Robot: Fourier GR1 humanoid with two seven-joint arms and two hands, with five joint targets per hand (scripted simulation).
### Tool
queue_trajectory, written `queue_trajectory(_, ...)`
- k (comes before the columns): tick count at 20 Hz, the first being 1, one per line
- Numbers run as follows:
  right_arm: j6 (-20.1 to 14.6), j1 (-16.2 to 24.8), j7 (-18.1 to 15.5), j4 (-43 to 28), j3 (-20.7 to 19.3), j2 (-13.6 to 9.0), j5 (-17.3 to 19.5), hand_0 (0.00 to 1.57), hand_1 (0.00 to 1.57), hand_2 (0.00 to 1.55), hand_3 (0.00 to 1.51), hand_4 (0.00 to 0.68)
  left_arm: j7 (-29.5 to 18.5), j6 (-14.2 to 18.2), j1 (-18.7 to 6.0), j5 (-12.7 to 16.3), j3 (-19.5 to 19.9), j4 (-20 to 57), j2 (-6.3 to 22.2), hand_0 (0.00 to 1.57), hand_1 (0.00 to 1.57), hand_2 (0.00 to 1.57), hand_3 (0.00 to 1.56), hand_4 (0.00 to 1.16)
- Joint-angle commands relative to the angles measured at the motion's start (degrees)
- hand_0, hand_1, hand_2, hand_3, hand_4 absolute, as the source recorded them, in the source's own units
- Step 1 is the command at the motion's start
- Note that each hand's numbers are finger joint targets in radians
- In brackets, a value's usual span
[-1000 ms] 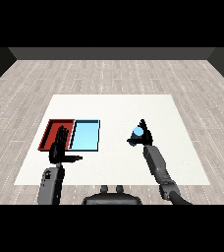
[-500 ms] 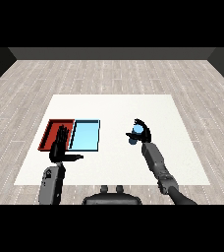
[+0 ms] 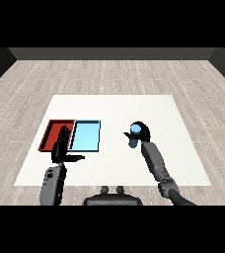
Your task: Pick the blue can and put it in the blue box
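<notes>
The blue can (image 3: pixel 133 135) is held upright above the table, right of the trays. My right hand (image 3: pixel 142 132) is curled round it from the right side. The light blue tray (image 3: pixel 86 135) lies flat to the left of the can, with the red tray (image 3: pixel 55 134) touching its left side. My left hand (image 3: pixel 61 147) stands upright with straight fingers in front of the seam between the two trays, thumb pointing right, holding nothing.
The white table (image 3: pixel 115 108) stretches wide behind and to the right of the trays. A grey wooden floor (image 3: pixel 109 74) surrounds it.
My right hand has carried the blue can a little to the left, toward the light blue tray. The left hand has shifted slightly to the right.
</notes>
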Motion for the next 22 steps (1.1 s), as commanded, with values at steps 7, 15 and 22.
queue_trajectory(7, -1.1, -3.0, 6.0, -14.4, 5.6, 1.3, 1.7, 1.48, 1.48, 1.48, 1.45, 0.630, 0.8, 0.0, 1.4, -2.5, -3.1, -1.0, -0.6, 0.00, 0.00, 0.00, 0.00, 0.00)
queue_trajectory(15, -3.5, 2.6, 9.3, -26.3, 12.5, 2.0, 2.3, 1.48, 1.48, 1.45, 1.43, 0.641, 5.9, -1.2, -0.7, 1.1, -4.6, -1.0, -2.6, 0.00, 0.00, 0.00, 0.00, 0.00)
queue_trajectory(22, -2.2, 5.4, 12.7, -32.0, 12.2, 1.3, 2.4, 1.49, 1.49, 1.46, 1.44, 0.632, 4.9, 1.5, -3.2, 2.2, -9.6, 3.5, -3.4, 0.00, 0.00, 0.00, 0.00, 0.00)
